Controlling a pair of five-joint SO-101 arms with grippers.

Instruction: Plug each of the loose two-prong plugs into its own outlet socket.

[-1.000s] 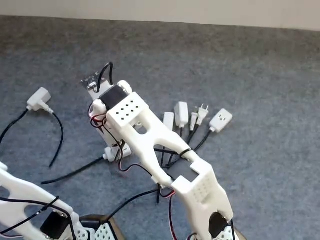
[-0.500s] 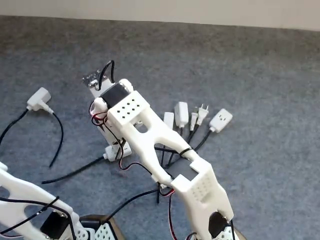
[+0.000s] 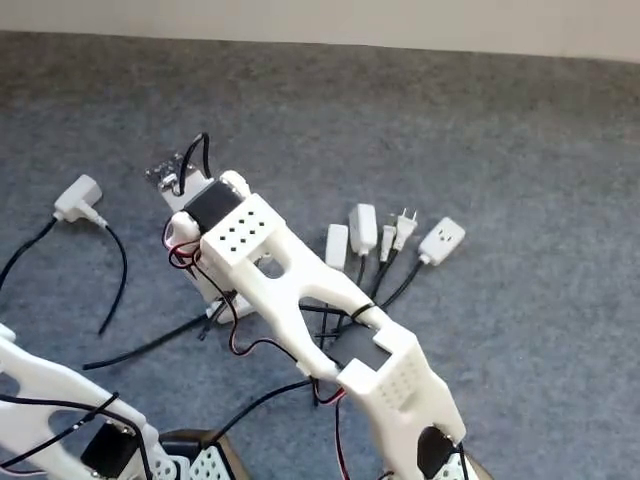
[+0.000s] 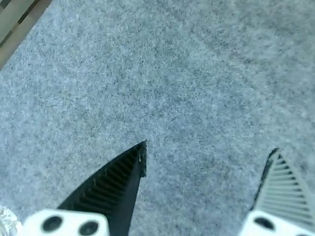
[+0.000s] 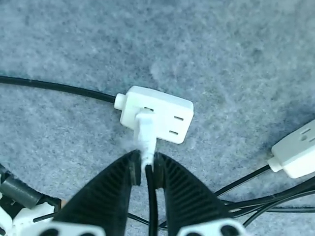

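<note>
- The left arm (image 3: 55,400) is sitting at the nearest edge of the high view. The left gripper (image 4: 209,147) is hanging over bare grey carpet (image 3: 520,150) with its fingers spread wide and nothing between them.
- The right arm (image 3: 300,290) is stretching from the near edge out over the middle of the carpet, its wrist bending down.
- The right gripper (image 5: 147,158) is pinching a white plug (image 5: 144,132) by its rear end, the fingers closing narrowly on it. The plug's black cord is running back between the fingers.
- The plug's front end is pressing against the face of a white outlet socket (image 5: 162,115), at one pair of slots; how deep the prongs are sitting cannot be told. The socket is lying flat on the carpet, its black cord (image 5: 54,86) trailing off sideways.
- Another socket (image 5: 295,155) is lying near it, apart from it, among several black cords.
- Farther out, a short white block (image 3: 337,245), a taller white block (image 3: 362,228), a loose two-prong plug (image 3: 403,226) and a square socket (image 3: 442,240) are lying side by side in a row, their cords running back towards the arm.
- Well apart on the other side of the arm, a socket with a plug already in it is lying with two black cords curling away.
</note>
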